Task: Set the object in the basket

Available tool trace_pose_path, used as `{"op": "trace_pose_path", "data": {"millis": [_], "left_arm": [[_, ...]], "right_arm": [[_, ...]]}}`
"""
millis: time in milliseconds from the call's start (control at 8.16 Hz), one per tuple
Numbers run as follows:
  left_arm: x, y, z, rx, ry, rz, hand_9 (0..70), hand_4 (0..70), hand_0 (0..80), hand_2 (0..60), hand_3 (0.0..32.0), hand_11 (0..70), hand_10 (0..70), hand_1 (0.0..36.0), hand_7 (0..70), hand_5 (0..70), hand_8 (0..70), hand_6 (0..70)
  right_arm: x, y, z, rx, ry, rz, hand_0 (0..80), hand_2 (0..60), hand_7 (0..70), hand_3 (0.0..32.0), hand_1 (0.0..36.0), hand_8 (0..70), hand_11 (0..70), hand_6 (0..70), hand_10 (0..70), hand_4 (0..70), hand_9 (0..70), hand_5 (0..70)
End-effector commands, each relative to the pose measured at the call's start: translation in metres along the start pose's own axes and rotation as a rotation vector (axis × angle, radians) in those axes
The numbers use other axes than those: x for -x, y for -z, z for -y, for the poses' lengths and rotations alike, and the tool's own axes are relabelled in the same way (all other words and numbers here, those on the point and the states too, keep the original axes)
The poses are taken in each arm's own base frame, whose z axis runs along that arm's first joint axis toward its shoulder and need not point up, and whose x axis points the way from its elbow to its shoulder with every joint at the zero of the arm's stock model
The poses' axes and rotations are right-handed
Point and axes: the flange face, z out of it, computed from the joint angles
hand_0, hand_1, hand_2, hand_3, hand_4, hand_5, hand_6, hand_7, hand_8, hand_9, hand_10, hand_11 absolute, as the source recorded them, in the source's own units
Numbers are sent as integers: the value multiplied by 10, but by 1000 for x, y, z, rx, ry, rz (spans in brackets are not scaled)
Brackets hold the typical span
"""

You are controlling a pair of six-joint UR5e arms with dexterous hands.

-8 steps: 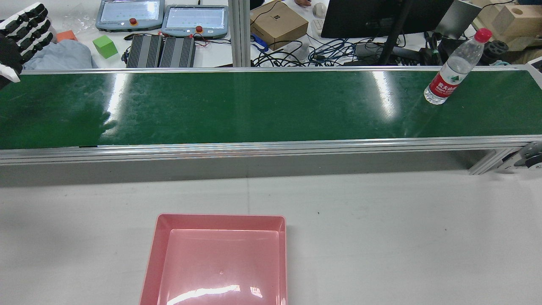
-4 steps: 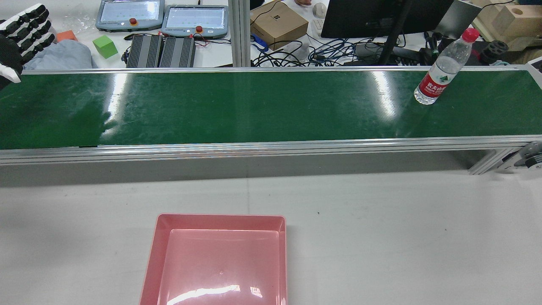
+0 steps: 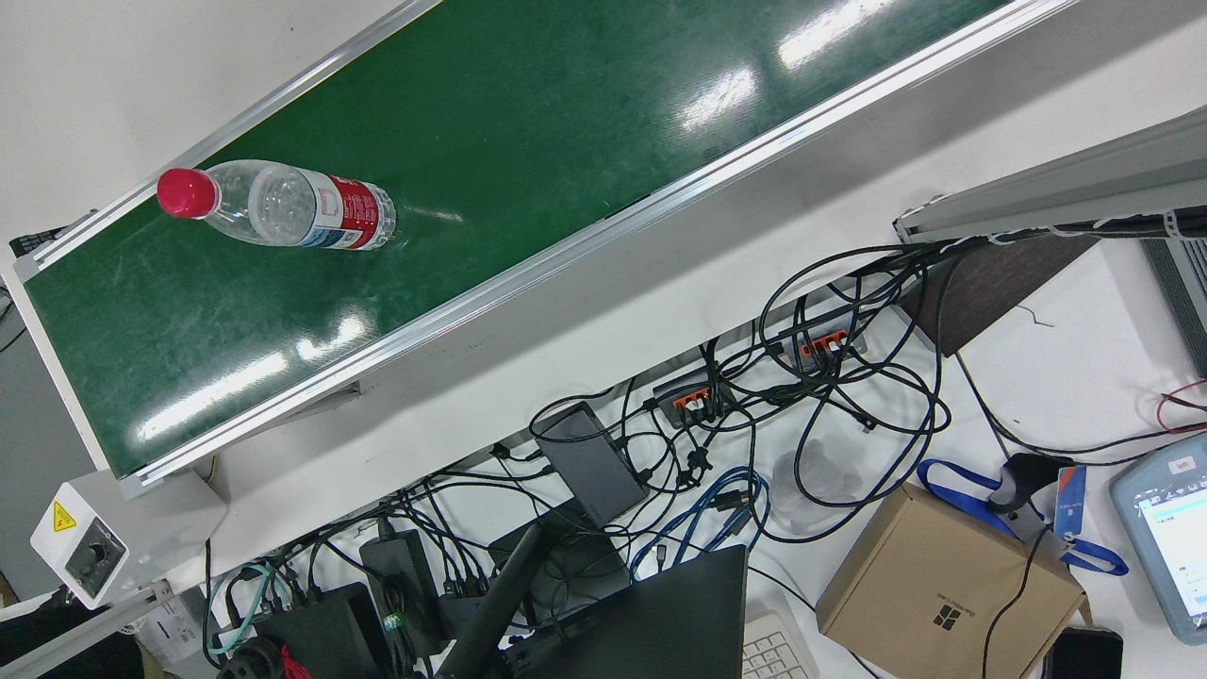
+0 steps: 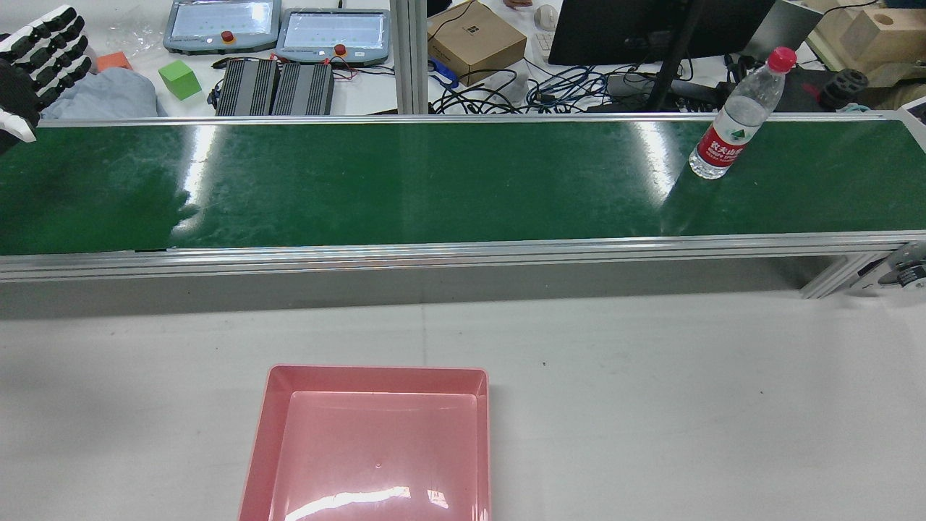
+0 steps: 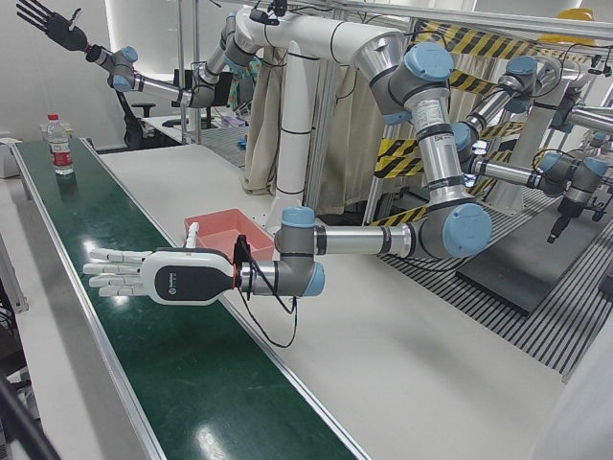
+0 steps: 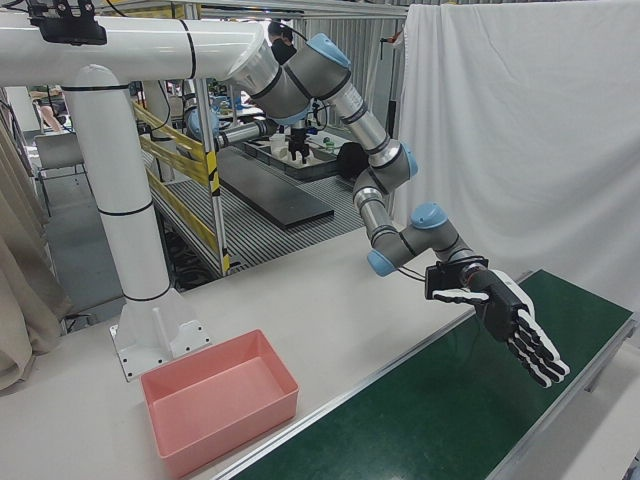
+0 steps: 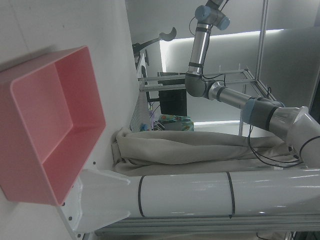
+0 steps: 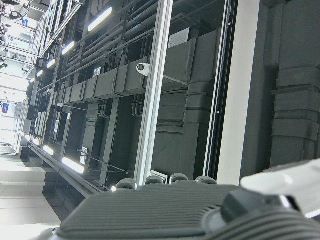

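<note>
The green conveyor belt [image 3: 566, 123] crosses the upper left of the front view, with the bottle [image 3: 283, 205] at the left. In the rear view the pink basket [image 4: 376, 370] is cut off at the bottom edge, and the left hand [image 4: 36, 65] is cropped at the upper left, fingers apart. In the left-front view the right hand [image 5: 48, 21] is tiny at the upper left, fingers splayed.

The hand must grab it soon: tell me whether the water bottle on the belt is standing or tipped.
Standing upright. The water bottle rests on its base on the green belt, red cap up, nothing touching it.

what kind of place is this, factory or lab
Most likely a robotics lab test cell, not a production line: a green conveyor belt carries one water bottle, with teach pendants and tangled cables on a desk beside it.
</note>
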Motion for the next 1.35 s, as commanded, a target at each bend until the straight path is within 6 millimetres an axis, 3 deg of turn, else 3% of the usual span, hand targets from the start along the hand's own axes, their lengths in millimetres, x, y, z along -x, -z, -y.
{"op": "trace_pose_path", "data": {"millis": [0, 981, 1226], "left_arm": [[-2, -1, -3, 6, 1, -4, 1, 15, 611, 0, 0, 21, 1, 65, 0, 69, 0, 0], [-2, -1, -4, 8, 1, -4, 0, 14, 610, 0, 0, 21, 0, 67, 0, 67, 0, 0], [-3, -2, -10, 21, 2, -7, 11, 47, 612, 0, 0, 37, 12, 70, 0, 74, 10, 8]], "right_arm": [[0, -1, -1, 3, 0, 0, 0, 0, 0, 0, 0, 0, 0, 0, 0, 0, 0, 0], [0, -1, -2, 4, 0, 0, 0, 0, 0, 0, 0, 0, 0, 0, 0, 0, 0, 0], [0, -1, -1, 3, 0, 0, 0, 0, 0, 0, 0, 0, 0, 0, 0, 0, 0, 0]]}}
